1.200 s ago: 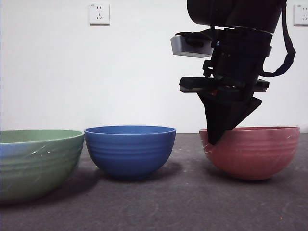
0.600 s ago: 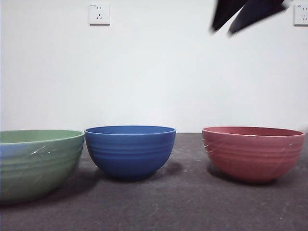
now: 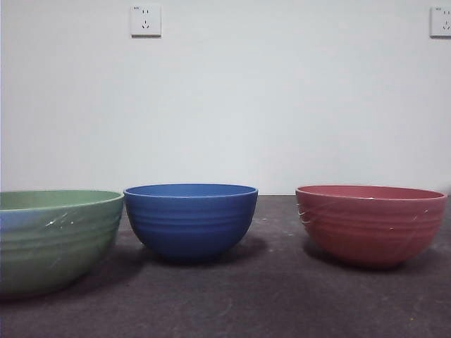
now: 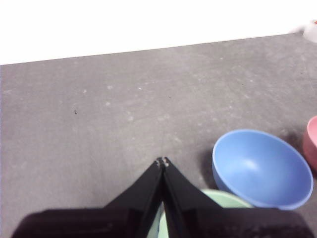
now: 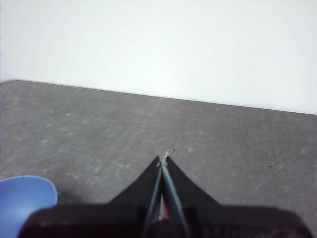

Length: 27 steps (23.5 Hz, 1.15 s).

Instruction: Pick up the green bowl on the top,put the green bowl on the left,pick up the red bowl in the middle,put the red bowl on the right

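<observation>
The green bowl [image 3: 53,239] stands on the dark table at the left in the front view; a sliver of it [image 4: 220,197] shows under the left gripper. The red bowl [image 3: 371,223] stands at the right; its edge [image 4: 312,144] shows in the left wrist view. No gripper shows in the front view. My left gripper [image 4: 162,161] is shut and empty, high above the green bowl. My right gripper [image 5: 164,158] is shut and empty above the table; a thin red strip shows between its jaws, below.
A blue bowl [image 3: 190,220] stands in the middle between the green and red bowls; it also shows in the left wrist view [image 4: 261,168] and in the right wrist view [image 5: 25,198]. A white wall with two sockets [image 3: 145,20] is behind the table.
The arm that was at the red bowl's near rim has risen out of the front view. The red bowl stays on the table at the right.
</observation>
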{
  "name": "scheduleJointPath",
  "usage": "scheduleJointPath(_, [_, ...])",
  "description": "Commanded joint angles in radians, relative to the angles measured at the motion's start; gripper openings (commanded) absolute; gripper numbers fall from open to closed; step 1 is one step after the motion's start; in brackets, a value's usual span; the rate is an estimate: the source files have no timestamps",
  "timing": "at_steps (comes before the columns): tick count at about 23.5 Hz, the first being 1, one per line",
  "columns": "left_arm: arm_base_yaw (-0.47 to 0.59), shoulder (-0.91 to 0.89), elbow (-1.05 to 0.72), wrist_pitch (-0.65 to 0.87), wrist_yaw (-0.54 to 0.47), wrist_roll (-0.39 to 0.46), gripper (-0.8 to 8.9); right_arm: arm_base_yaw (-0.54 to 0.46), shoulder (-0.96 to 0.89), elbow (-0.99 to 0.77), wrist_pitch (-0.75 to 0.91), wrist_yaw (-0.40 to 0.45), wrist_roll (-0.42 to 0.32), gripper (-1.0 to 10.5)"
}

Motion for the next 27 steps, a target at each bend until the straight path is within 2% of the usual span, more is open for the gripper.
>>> scheduleJointPath(1, [0.002, -0.021, -0.02, 0.002, 0.0, -0.014, -0.04, 0.0, -0.017, -0.008, 0.024, 0.005, 0.029, -0.2])
scheduleJointPath(8, [0.002, -0.019, -0.019, -0.065, 0.0, -0.014, -0.04, 0.0, -0.016, -0.008, -0.037, 0.004, 0.027, 0.0])
scheduleJointPath(18, [-0.012, -0.03, -0.019, -0.076, -0.003, -0.014, -0.04, 0.0, -0.013, -0.008, -0.122, 0.005, 0.027, 0.0])
scheduleJointPath(19, [-0.012, -0.048, -0.019, -0.082, -0.013, -0.013, -0.04, 0.0, -0.012, -0.008, -0.129, 0.005, 0.027, 0.0])
scheduleJointPath(21, [-0.011, -0.109, -0.019, -0.102, -0.066, 0.076, -0.04, 0.0, -0.012, -0.008, -0.143, 0.005, 0.027, 0.0])
scheduleJointPath(22, [-0.007, -0.148, -0.02, -0.119, -0.099, 0.09, -0.04, 0.0, -0.012, -0.008, -0.149, 0.005, 0.027, 0.0])
scheduleJointPath(27, [0.044, -0.322, -0.093, -0.108, -0.168, 0.095, -0.04, 0.0, -0.012, -0.008, -0.181, 0.005, 0.027, 0.0])
